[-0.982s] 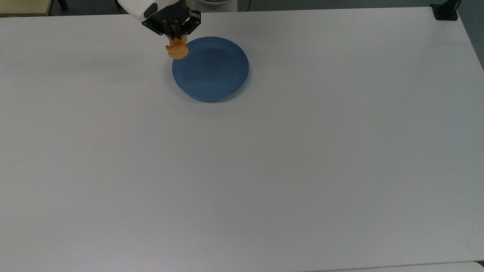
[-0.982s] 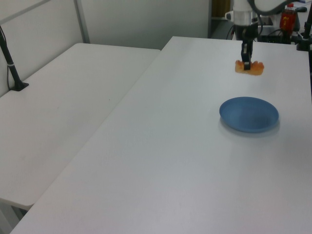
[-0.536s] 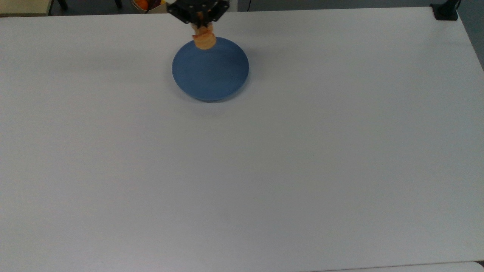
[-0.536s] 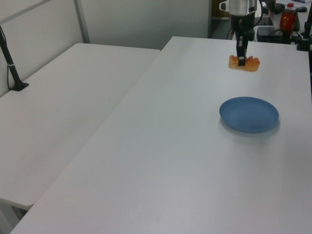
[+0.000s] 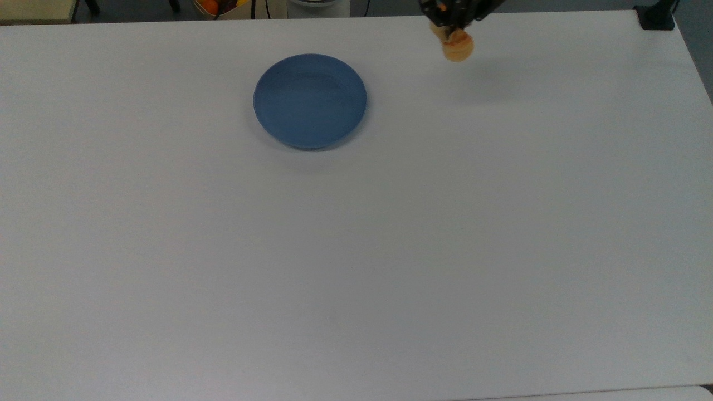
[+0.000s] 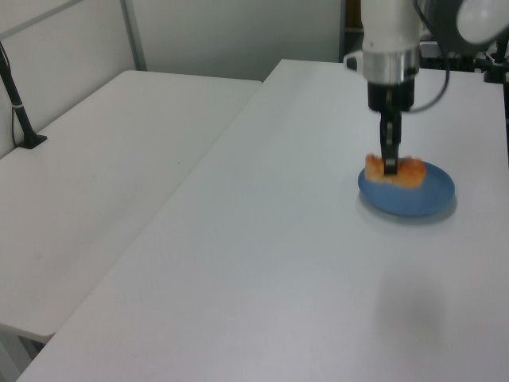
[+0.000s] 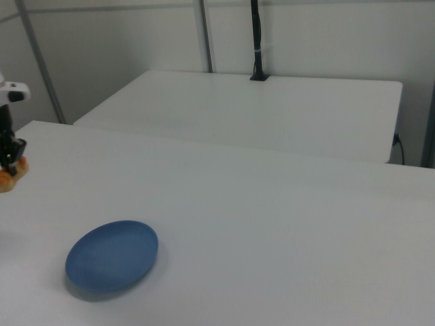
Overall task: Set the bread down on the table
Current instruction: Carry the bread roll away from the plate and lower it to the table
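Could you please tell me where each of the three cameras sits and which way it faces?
Top view: overhead, looking down at the table; claw holding bread at the upper edge.
Left view: raised, beside the table, looking along it; arm and claw show.
Right view: raised, opposite side; claw at the right view's left edge.
All share the blue plate.

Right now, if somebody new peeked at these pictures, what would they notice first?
Probably the little orange bread pinched in the robot's gripper, hanging in the air above the table near the far edge, to the top view's right of the plate. Next comes the round blue plate, lying alone on the big white table with nothing on it.
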